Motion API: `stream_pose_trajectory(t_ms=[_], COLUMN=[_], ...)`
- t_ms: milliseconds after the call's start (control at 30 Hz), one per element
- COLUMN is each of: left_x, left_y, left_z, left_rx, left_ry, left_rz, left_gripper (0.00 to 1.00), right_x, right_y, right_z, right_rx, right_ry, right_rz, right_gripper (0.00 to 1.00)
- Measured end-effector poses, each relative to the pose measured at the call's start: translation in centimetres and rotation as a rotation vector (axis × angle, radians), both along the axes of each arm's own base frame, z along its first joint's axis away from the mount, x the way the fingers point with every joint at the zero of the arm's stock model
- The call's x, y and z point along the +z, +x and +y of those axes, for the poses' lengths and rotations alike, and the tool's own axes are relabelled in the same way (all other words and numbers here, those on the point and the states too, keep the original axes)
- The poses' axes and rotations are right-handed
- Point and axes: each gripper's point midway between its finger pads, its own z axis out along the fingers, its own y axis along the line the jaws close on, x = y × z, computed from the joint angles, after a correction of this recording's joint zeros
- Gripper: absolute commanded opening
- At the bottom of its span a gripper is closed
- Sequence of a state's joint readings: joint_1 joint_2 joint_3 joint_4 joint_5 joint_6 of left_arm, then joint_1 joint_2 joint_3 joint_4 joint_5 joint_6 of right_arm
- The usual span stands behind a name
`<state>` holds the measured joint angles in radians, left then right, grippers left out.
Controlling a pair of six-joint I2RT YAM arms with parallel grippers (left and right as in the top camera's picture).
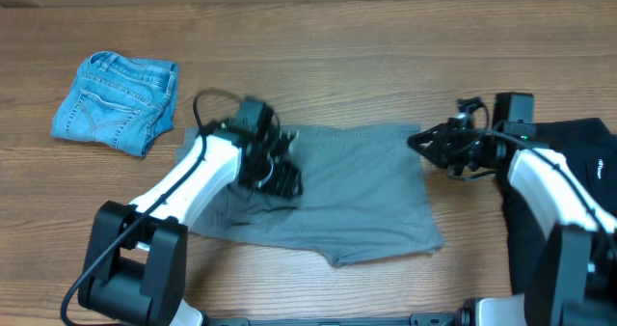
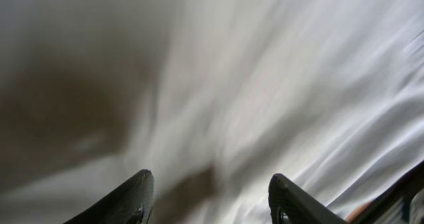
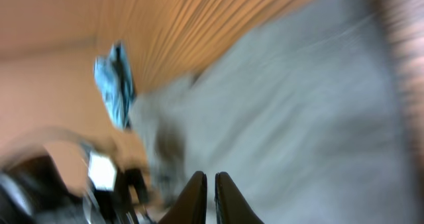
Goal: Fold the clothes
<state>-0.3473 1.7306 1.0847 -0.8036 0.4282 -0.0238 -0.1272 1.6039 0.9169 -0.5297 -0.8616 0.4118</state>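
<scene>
Three garments lie on the wooden table [image 1: 318, 37], with two arms over them. Far left, the small light-blue denim shorts [image 1: 118, 102] sit bunched, nearly touching the grey shorts' upper left corner, with bare wood on their other sides. In the middle the grey shorts [image 1: 362, 196] lie spread flat. The left gripper [image 1: 281, 179] hangs over their left part, its jaws standing apart, blurred pale cloth close below and nothing seen clamped between the fingers [image 2: 129, 201]. The right gripper [image 1: 416, 140] sits at the grey shorts' upper right corner, jaws drawn nearly together. It pinches no cloth. Far right, the black garment [image 1: 578, 138] lies under the right arm and runs off the picture's edge. Bare wood borders the grey shorts' front hem.
</scene>
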Motion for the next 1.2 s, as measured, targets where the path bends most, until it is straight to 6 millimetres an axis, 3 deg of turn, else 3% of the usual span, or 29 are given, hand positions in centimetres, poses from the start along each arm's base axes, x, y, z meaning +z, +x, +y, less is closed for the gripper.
stream_pose_trajectory(t_ms=[67,133,267,433,500,567,767,933,1067,1200], left_x=[2.1,3.1,3.0,-0.4,-2.7,-4.1,-3.8,-2.9,0.0,3.8], left_y=[3.1,4.8,5.1,4.8,5.1,5.6,8.6,11.9,14.2,13.7], left_z=[-1.1,-1.7,-1.9,-1.8,-1.9,-2.2,-2.7,0.2,2.8,4.2], left_rx=[0.001,0.006,0.024,0.024,0.024,0.025,0.046,0.148,0.212,0.204], left_ry=[-0.041,-0.066,-0.069,-0.04,-0.029,-0.042,-0.084,-0.079,-0.079,-0.058], left_rz=[-0.114,-0.178,-0.177,-0.094,-0.064,-0.056,-0.167,-0.179,-0.166,-0.091], left_gripper=[0.51,0.44,0.37,0.33,0.34,0.36,0.38,0.46,0.52,0.49], right_x=[0.8,0.4,-1.4,-5.7,-8.6,-10.1,-9.6,-9.5,-9.6,-9.4], right_y=[-1.6,-2.7,-3.9,-6.7,-9.7,-12.1,-16.0,-17.6,-17.6,-16.9], right_z=[2.4,4.4,8.6,13.6,14.6,14.6,13.2,11.9,11.5,10.8], right_rx=[0.082,0.148,0.224,0.25,0.252,0.26,0.302,0.361,0.385,0.392], right_ry=[-0.018,-0.042,-0.098,-0.121,-0.155,-0.198,-0.282,-0.335,-0.343,-0.328], right_rz=[-0.001,0.016,0.044,0.253,0.435,0.553,0.715,0.743,0.727,0.701], right_gripper=[0.1,0.1,0.1,0.08,0.04,0.04,0.04,0.04,0.04,0.05])
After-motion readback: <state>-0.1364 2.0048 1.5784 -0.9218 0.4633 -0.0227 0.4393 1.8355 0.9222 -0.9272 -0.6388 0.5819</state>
